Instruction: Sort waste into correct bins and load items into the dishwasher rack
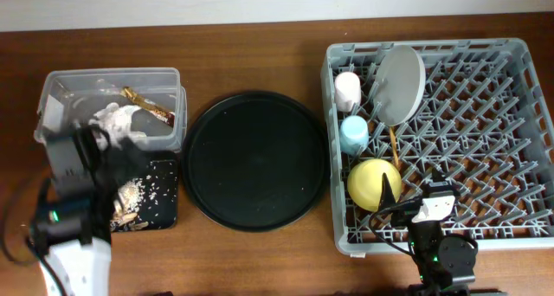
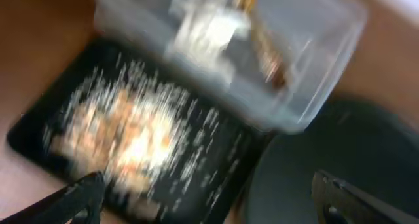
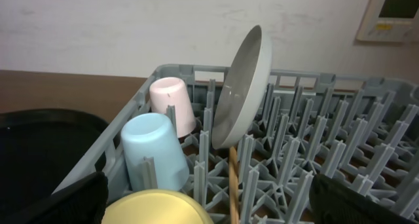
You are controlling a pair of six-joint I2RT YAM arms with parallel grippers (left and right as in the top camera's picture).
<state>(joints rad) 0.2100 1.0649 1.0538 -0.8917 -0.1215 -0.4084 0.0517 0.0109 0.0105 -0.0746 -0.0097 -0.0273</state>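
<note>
The grey dishwasher rack point(image 1: 485, 114) holds a pink cup point(image 1: 347, 88), a blue cup point(image 1: 353, 133), a yellow bowl point(image 1: 374, 183), an upright pale plate point(image 1: 400, 84) and a wooden chopstick point(image 3: 232, 178). My right gripper point(image 3: 209, 188) hangs open over the rack's near edge, above the bowl point(image 3: 157, 209), with nothing between its fingers. At the left, crumpled tissue point(image 1: 117, 121) and a gold wrapper point(image 1: 147, 106) lie in the clear box point(image 1: 61, 93). Food scraps point(image 1: 130, 196) lie on the shallow black tray point(image 1: 160, 205). My left gripper point(image 2: 206, 188) is open and empty above that tray; its view is blurred.
A large round black tray point(image 1: 255, 157) lies between the bins and the rack. A pale wall runs behind the table, and bare brown wood shows along the front edge.
</note>
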